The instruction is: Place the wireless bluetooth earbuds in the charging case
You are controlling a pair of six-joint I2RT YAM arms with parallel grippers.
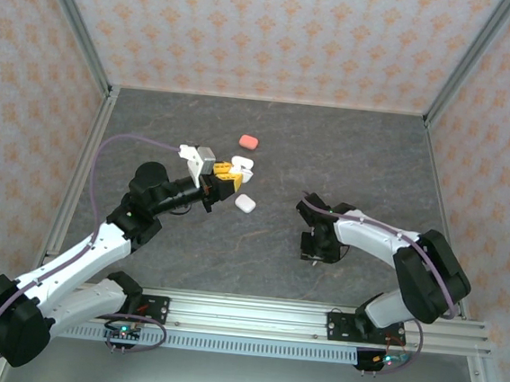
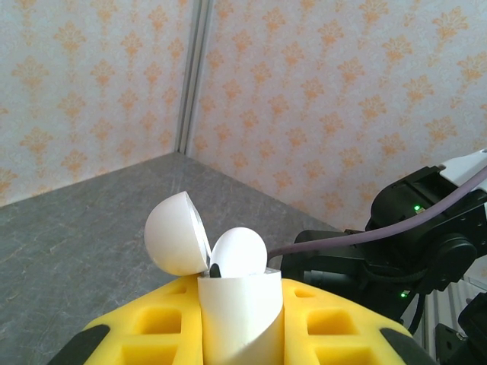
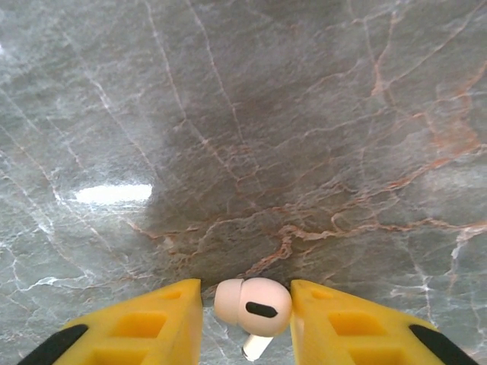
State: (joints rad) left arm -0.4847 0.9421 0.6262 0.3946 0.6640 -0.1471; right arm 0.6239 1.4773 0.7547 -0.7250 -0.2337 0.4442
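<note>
Between the right jaws sits one pale earbud (image 3: 253, 308), low over the grey marbled bench (image 3: 243, 114). It touches one yellow finger, with a sliver of gap at the other, so I cannot tell whether the jaws are truly pinching it. Its stem sticks out sideways from between the jaws, so its long axis runs roughly square to the fingers, and the bulb lies crosswise between them.

The left jaws are clamped on a white charging case (image 2: 240, 319), held upright off the bench with its lid (image 2: 176, 232) swung open. A rounded white shape sits at its mouth; it may be a seated earbud, but I cannot tell.

I judge the task to be early: this earbud has yet to reach the case. A shut white case (image 1: 245, 203) and a pink case (image 1: 248, 142) lie on the bench beyond.
</note>
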